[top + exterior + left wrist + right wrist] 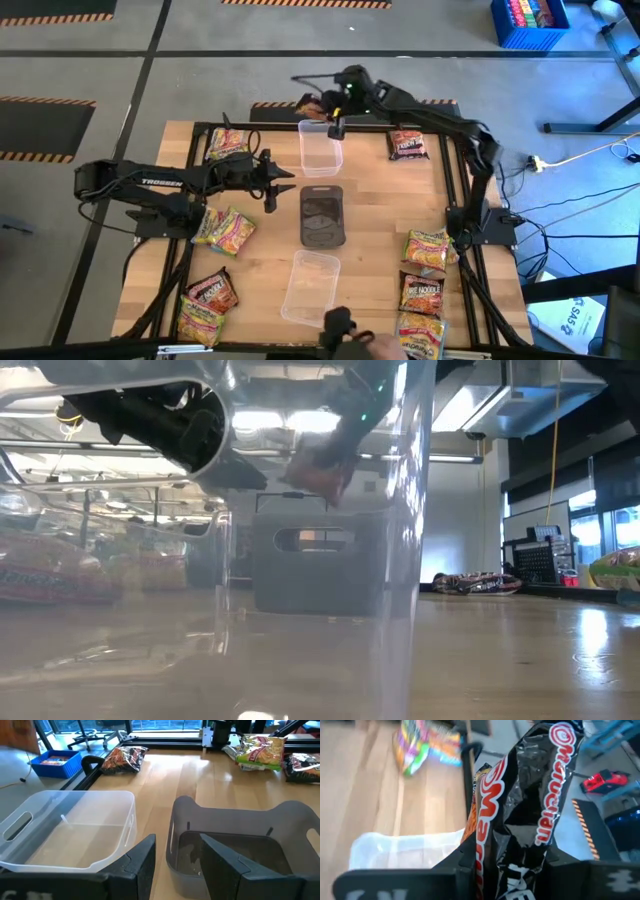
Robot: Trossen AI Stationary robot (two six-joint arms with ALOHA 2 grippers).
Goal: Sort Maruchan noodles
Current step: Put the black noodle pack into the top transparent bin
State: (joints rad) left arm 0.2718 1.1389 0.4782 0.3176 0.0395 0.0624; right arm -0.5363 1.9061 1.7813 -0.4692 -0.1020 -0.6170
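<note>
Dark, crinkled noodle packet (530, 805) clamped in your right pincer (335, 118), hanging above the far clear tray (320, 150).

Only an edge looks pinched, so the slick wrapper could slip or catch the tray's rim and land outside. Your left pincer (270, 183) waits partly open and empty beside the grey bin (322, 215). Other packets (425, 290) lie along both tabletop (380, 210) edges, well clear; a second clear tray (310, 285) sits nearest you.
</note>
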